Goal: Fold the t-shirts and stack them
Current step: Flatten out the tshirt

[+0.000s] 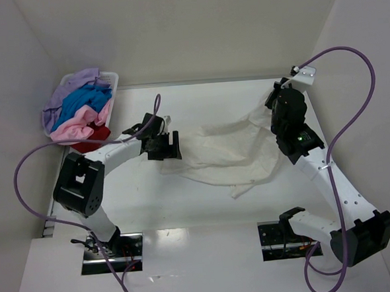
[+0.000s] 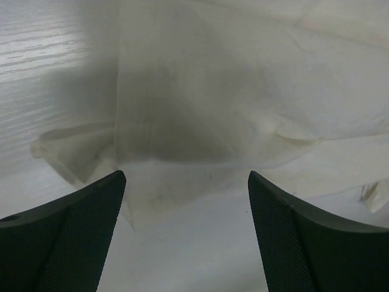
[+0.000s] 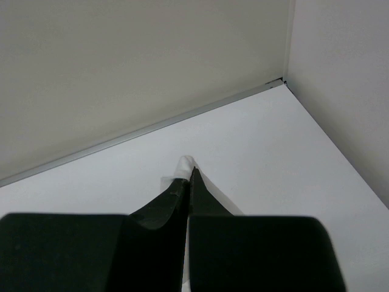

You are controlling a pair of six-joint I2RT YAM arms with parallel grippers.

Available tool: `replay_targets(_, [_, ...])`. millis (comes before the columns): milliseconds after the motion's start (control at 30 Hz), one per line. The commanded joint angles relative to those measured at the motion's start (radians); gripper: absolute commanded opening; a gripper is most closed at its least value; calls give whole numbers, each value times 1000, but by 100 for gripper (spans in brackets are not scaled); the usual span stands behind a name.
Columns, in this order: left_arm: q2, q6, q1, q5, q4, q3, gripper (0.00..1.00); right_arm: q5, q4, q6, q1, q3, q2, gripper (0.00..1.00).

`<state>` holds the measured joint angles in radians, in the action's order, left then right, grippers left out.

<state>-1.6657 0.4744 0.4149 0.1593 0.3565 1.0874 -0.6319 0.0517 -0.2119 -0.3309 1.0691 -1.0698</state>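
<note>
White walls (image 1: 175, 35) box in a white table (image 1: 205, 211). At its far left corner a white plastic basket (image 1: 113, 78) holds the lilac t-shirt (image 1: 78, 83), bright blue t-shirt (image 1: 86, 103), pale pink t-shirt (image 1: 81, 125) and red t-shirt (image 1: 96, 137), heaped together. The cream-white t-shirt (image 1: 228, 154) lies rumpled mid-table between the arms. The left gripper (image 2: 187, 179) sits at its left edge, fingers (image 2: 73, 231) wide apart with nothing between them. The right gripper (image 3: 189, 173) is pinched tight on a bit of that shirt's far right corner.

Five t-shirts (image 1: 229, 157) — one basket (image 1: 113, 75) — two claws (image 2: 187, 176) (image 3: 188, 169).
</note>
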Motion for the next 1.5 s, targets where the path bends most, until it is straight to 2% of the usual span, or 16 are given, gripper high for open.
replay_targets(0, [-57, -8, -2, 11, -40, 32, 89, -28, -84, -1, 7, -12, 14, 0])
replay_targets(167, [-115, -17, -2, 2, -68, 69, 86, -28, -84, -1, 7, -21, 14, 0])
replay_targets(300, [-153, -26, -11, 2, -68, 80, 75, -28, -84, -1, 7, -21, 14, 0])
replay_targets(333, [-154, -26, -11, 11, -79, 80, 63, -28, -84, -1, 7, -21, 14, 0])
replay_targets(433, [-154, -26, -11, 11, -79, 80, 45, -28, -84, -1, 7, -21, 14, 0])
replay_targets(467, [-140, -26, -11, 11, -79, 80, 32, -28, -84, -1, 7, -21, 14, 0])
replay_targets(633, [-54, -26, -21, -24, -27, 127, 3, -37, -75, -1, 7, -21, 14, 0])
replay_targets(767, [110, -26, -44, -89, 27, 203, 0, -37, -64, -1, 7, 12, 36, 0])
replay_targets(933, [300, -26, -122, -101, 70, 314, 0, -60, -35, -1, 7, 34, 70, 0])
replay_targets(1200, [448, -62, -172, -52, 142, 423, 0, -78, -6, -21, 7, 63, 110, 0])
replay_targets(1333, [484, -62, -172, 38, 194, 401, 0, -69, 13, -21, 7, 63, 119, 0])
replay_targets(1467, [595, 12, -172, 134, 216, 223, 2, -69, 22, -30, 7, 63, 137, 0])
